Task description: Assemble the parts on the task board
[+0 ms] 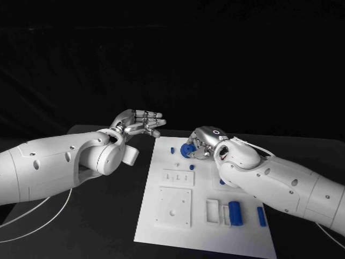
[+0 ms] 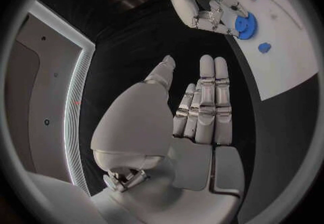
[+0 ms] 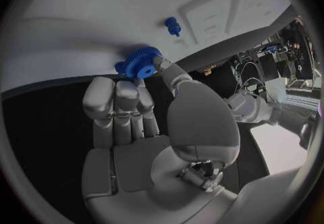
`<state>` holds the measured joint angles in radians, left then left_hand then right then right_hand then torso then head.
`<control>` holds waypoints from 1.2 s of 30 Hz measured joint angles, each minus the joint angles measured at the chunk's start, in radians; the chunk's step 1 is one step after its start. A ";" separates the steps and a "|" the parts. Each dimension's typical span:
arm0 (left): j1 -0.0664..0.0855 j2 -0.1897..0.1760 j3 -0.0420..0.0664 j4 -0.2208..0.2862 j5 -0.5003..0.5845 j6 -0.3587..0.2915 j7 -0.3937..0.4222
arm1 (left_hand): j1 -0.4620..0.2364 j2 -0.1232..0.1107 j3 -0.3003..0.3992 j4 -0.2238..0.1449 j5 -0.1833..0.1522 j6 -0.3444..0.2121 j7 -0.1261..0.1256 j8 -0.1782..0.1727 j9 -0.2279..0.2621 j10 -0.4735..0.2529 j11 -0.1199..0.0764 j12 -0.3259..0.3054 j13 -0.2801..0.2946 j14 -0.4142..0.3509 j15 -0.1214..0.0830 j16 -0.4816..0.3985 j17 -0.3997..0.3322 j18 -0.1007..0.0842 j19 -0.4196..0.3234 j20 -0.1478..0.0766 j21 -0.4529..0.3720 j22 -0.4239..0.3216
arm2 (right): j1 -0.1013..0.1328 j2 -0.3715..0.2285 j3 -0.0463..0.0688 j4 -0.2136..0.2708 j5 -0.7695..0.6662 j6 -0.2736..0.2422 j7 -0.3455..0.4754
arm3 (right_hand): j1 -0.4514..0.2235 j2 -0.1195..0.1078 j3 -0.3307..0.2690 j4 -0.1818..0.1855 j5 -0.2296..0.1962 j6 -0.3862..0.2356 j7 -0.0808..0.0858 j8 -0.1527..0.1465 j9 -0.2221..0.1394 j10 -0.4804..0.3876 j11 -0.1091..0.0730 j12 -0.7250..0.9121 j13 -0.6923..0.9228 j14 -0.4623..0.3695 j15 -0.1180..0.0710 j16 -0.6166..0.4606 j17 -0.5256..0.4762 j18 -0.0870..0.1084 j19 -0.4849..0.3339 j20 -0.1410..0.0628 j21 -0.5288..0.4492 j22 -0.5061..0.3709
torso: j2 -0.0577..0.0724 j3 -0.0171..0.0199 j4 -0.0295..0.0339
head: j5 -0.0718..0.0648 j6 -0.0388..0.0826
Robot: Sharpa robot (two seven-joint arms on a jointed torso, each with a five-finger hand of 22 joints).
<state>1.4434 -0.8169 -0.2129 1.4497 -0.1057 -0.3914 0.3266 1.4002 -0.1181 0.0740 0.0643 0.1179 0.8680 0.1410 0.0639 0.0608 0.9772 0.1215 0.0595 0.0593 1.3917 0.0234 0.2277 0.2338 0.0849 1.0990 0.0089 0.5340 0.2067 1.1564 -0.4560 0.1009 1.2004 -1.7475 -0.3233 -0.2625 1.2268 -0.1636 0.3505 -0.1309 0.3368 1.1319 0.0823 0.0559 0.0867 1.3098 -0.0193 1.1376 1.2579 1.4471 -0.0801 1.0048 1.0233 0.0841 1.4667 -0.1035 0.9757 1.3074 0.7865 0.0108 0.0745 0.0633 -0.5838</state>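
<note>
Right hand [image 1: 207, 141] gripped blue gear [image 1: 187, 150] with fingers [image 3: 128, 94], held over far end of task board [image 1: 204, 232]. Left hand [image 1: 139, 123] hovered above black counter [image 1: 110, 216] beside board, fingers [image 2: 209, 100] extended, holding nothing. Blue cylinder [image 1: 235, 211] lay on board's near part.

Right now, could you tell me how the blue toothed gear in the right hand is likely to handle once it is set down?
The small blue plastic toothed gear looks rigid and probably light. The right hand pinches it at the rim; the teeth likely help grip. Round, so on edge it may roll across the white task board.
</note>
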 measured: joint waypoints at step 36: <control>0.000 -0.001 -0.001 0.000 -0.002 0.002 -0.001 | 0.000 0.000 0.000 0.000 -0.003 0.000 0.000 0.000 0.000 0.000 0.000 0.000 0.000 0.000 0.000 0.000 0.000 0.000 0.000 0.000 0.000 0.000 | -0.007 0.022 -0.001 -0.042 0.007 0.012 0.003 | -0.025 0.002 -0.156 0.140 -0.081 -0.069 0.015 0.011 -0.017 -0.014 0.014 -0.016 -0.027 0.000 0.000 -0.012 -0.008 0.000 -0.004 0.004 -0.012 0.000 | 0.000 0.0012 -0.0018 | -0.003 0.007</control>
<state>1.4432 -0.8176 -0.2135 1.4495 -0.1076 -0.3894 0.3255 1.4001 -0.1182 0.0740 0.0643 0.1153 0.8680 0.1410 0.0639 0.0608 0.9772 0.1215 0.0595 0.0593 1.3917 0.0234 0.2277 0.2337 0.0849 1.0990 0.0089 0.5340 0.2063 1.1498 -0.4336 0.0994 1.1579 -1.7403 -0.3113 -0.2596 1.2014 -0.1616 0.1942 0.0095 0.2556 1.0633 0.0975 0.0665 0.0697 1.2955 -0.0053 1.1221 1.2307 1.4470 -0.0800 0.9932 1.0155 0.0839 1.4630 -0.0998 0.9639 1.3074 0.7861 0.0120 0.0727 0.0601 -0.5765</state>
